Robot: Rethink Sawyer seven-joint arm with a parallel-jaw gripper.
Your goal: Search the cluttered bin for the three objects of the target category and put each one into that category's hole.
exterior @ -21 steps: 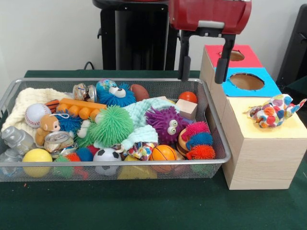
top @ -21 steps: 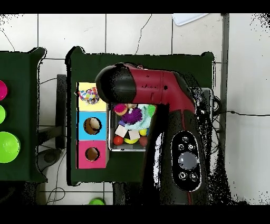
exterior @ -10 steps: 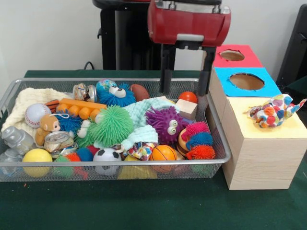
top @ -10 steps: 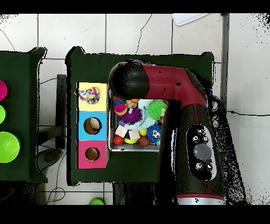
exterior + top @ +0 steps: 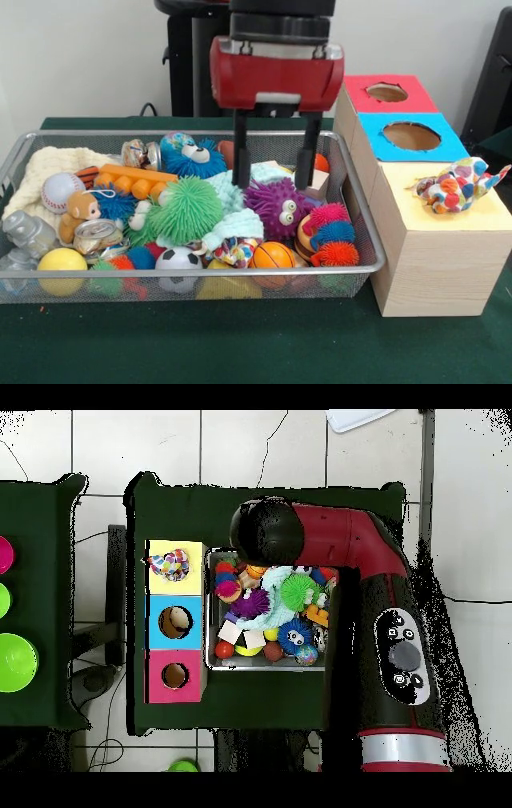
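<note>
In the wire mesh bin [image 5: 364, 240] on the green table [image 5: 240, 344], a green spiky rubber ball [image 5: 188, 210] lies left of the red-and-black tool [image 5: 274, 170], which hangs empty, fingers apart. The purple spiky toy with eyes [image 5: 276, 208] sits just below and between them. Rightward, the wooden box with coloured holes [image 5: 416, 160] carries a patchwork fabric whale [image 5: 458, 185].

Front camera sits near, above the bin [image 5: 360, 240]; overhead looks straight down.

Green bowl [image 5: 14, 663] & pink one [image 5: 4, 553] on side table, left edge.
</note>
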